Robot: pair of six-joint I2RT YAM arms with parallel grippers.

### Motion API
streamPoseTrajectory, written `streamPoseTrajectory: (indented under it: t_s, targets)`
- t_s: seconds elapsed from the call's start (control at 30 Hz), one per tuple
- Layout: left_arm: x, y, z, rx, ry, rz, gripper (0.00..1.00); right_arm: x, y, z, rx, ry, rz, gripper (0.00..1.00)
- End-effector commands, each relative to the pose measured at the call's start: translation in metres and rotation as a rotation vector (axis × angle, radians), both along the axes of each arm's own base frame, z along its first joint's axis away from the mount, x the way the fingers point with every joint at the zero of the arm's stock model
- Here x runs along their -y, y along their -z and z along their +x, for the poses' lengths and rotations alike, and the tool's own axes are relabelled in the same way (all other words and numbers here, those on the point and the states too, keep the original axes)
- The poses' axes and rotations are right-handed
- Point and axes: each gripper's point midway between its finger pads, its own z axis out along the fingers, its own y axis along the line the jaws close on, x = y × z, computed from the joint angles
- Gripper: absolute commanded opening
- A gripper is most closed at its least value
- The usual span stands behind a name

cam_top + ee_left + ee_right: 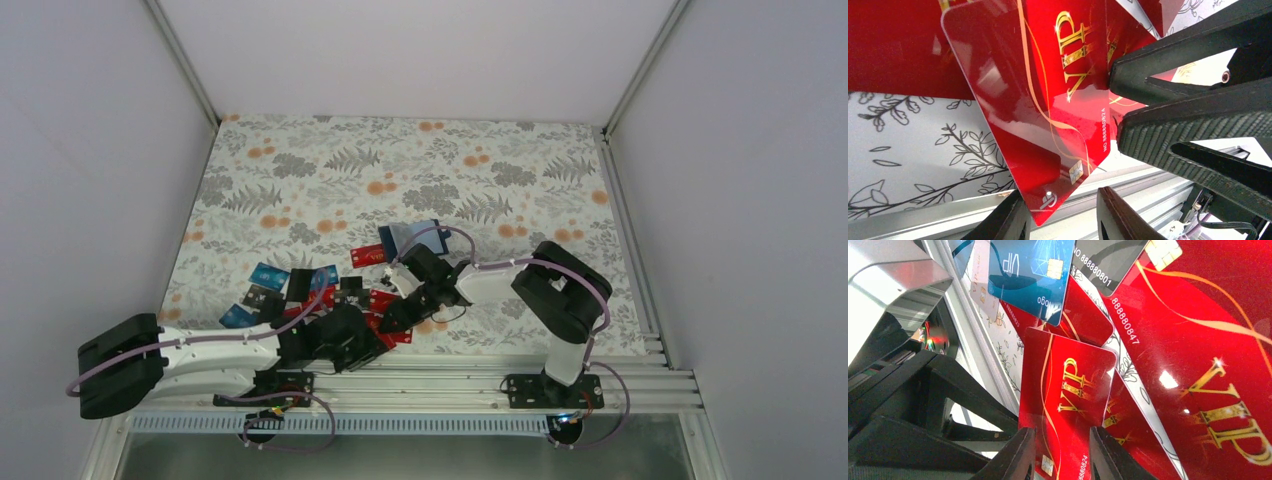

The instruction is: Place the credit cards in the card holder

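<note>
While right gripper pinches one red card, left gripper parted around it, card holder waits mid-frame, most credit cards loose, unfiled.

Open tablecloth beyond credit cards

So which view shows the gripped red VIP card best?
Left wrist: the red VIP card shows large and face on. Right wrist shows it foreshortened in the right gripper; from the top it is mostly hidden.
</note>
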Motion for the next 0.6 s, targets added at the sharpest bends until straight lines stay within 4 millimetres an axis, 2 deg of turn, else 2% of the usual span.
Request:
streamPoseTrajectory:
  t_s: [0.0, 0.23, 0.57]
  targets:
    - [0.0099, -0.0212, 0.0264, 0.133, -0.053, -0.05, 0.34, 0.0134, 0.0272, -0.0172, -0.04, -0.016, -0.102, 0.31]
    - [0.0084, -0.0282, 0.0308, 0.162, -0.071, -0.064, 0.29, 0.0132, 0.0279, -0.0177, -0.04, -0.017, -0.101, 0.31]
    - [0.0038, -0.0237, 0.0316, 0.161, -0.092, -0.054, 0.26, 0.0148, 0.0303, -0.0196, -0.046, -0.019, -0.104, 0.3]
